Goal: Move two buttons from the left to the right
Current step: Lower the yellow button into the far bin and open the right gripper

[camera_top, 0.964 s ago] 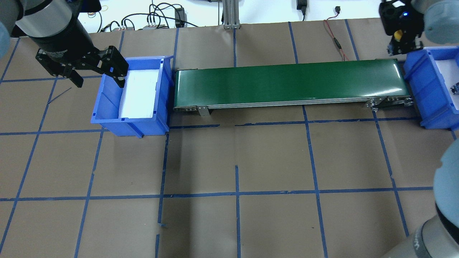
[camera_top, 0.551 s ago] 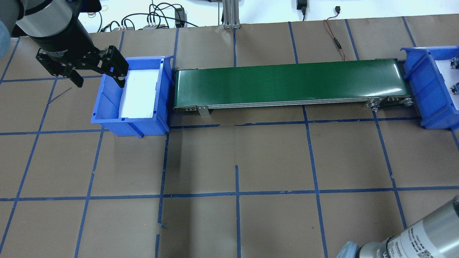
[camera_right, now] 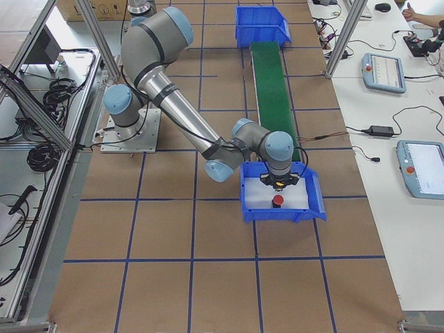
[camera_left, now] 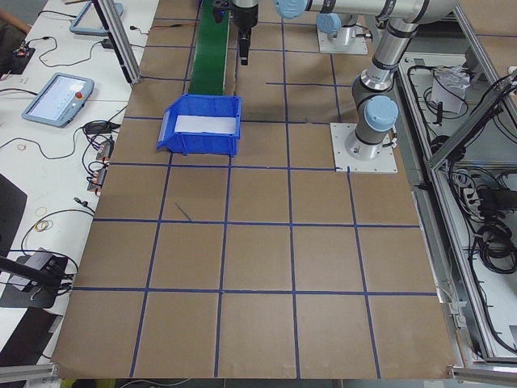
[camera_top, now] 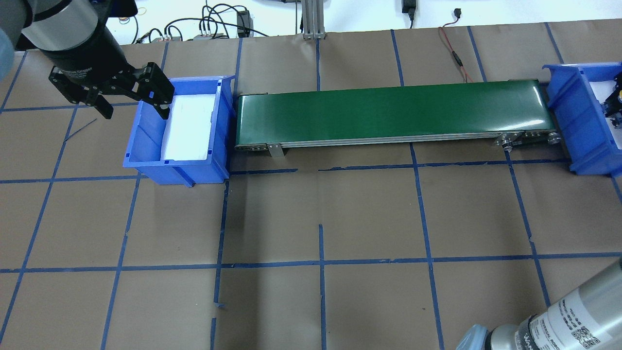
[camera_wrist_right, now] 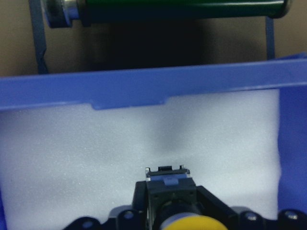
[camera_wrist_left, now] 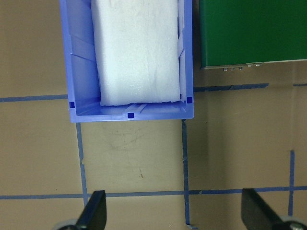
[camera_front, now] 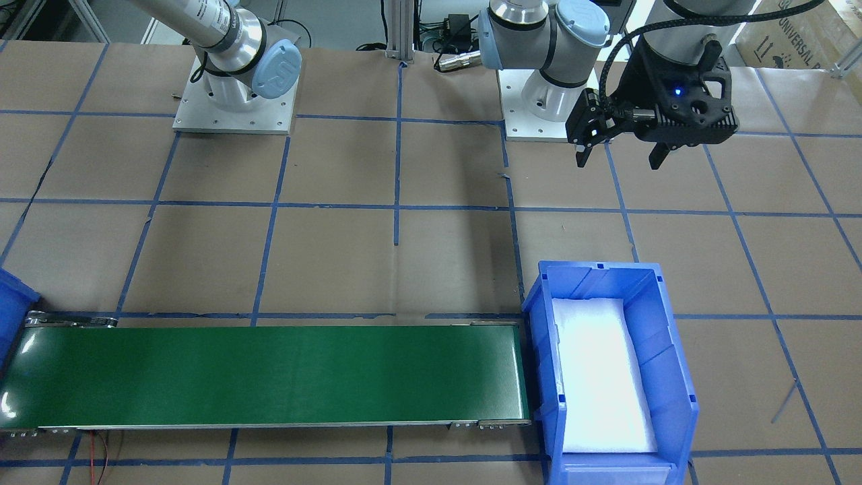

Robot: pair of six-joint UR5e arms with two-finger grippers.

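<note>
The yellow button (camera_wrist_right: 189,224) sits between the fingers of my right gripper (camera_wrist_right: 170,203), which is shut on it low over the white foam of the right blue bin (camera_right: 313,202). The red button (camera_right: 277,201) stands on that foam just in front of the right gripper (camera_right: 277,182). In the overhead view only a sliver of the right gripper (camera_top: 615,99) shows at the frame edge. My left gripper (camera_top: 135,113) hangs open, holding nothing, high above the table by the near end of the left blue bin (camera_top: 146,146). That bin shows only white foam.
A green conveyor belt (camera_top: 388,112) runs between the two bins. Brown paper with blue tape lines covers the table. Cables lie along the far edge. The right arm's elbow (camera_top: 573,316) juts in at the near right corner.
The right gripper has come down from behind the conveyor's right end into the right bin with the yellow button. Its elbow swung lower in view. The left arm has not moved.
</note>
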